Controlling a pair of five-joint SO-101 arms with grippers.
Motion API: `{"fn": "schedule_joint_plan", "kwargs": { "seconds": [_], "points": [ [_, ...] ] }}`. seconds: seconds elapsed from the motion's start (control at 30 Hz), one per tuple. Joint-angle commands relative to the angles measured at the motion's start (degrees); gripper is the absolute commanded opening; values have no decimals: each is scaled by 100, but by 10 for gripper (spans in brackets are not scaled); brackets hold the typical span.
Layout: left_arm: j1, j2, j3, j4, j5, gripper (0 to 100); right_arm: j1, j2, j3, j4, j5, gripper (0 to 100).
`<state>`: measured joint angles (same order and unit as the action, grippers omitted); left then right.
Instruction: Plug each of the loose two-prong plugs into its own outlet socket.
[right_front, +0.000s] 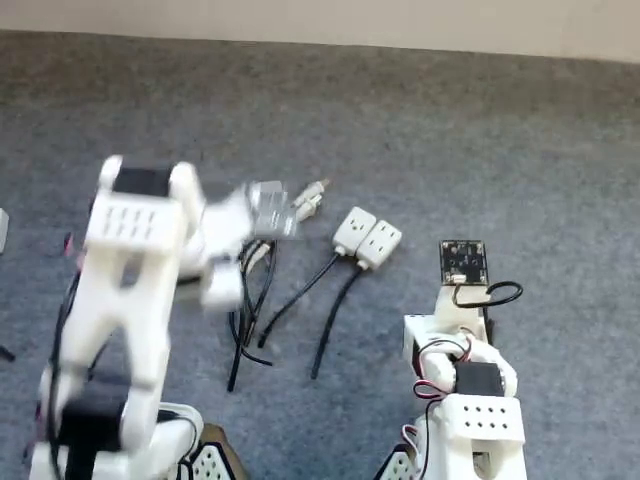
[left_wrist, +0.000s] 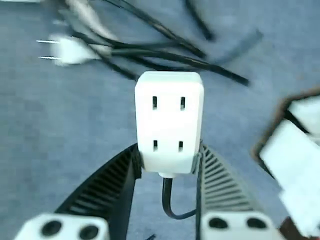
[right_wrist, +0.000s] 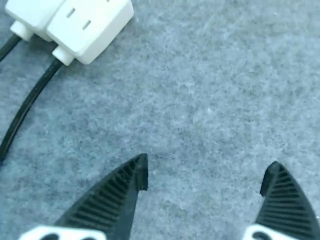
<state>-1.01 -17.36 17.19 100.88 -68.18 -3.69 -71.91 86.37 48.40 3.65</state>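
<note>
My left gripper (left_wrist: 169, 150) is shut on a white outlet socket block (left_wrist: 169, 125) with two pairs of slots, held above the grey carpet. Its black cord hangs down between the fingers. Beyond it lies a white two-prong plug (left_wrist: 67, 50) among black cords. In the high view the left gripper (right_front: 195, 287) sits close to the loose white plugs (right_front: 310, 197). Two more white outlet blocks (right_front: 367, 237) lie side by side at the centre. My right gripper (right_wrist: 207, 175) is open over bare carpet, a little short of those outlet blocks (right_wrist: 75, 20).
Black cords (right_front: 250, 310) trail from the outlets and plugs toward the front, between the two arm bases. A brown-edged white base part (left_wrist: 300, 150) shows beside the held outlet. Grey carpet (right_front: 520, 140) stretches to the back and right.
</note>
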Motion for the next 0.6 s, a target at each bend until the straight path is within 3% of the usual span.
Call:
{"fn": "schedule_joint_plan", "kwargs": {
  "seconds": [0.0, 0.1, 0.23, 0.47, 0.57],
  "points": [
    [-760, -1956, 2905, -730, -1714, 4, -31, -119, -40, -110, 70, 347],
    [-1464, -2774, 4189, -1890, -2479, 4, -40, -119, -40, -110, 70, 347],
    [-2097, -3011, 5174, -3464, -2866, 4, -40, -119, -40, -110, 70, 347],
    [-1947, -1692, 5613, -4853, -2778, 7, -48, -119, -40, -110, 70, 347],
    [-1745, -1103, 5156, -5064, -2224, 15, -48, -119, -40, -110, 70, 347]
  ]
}}
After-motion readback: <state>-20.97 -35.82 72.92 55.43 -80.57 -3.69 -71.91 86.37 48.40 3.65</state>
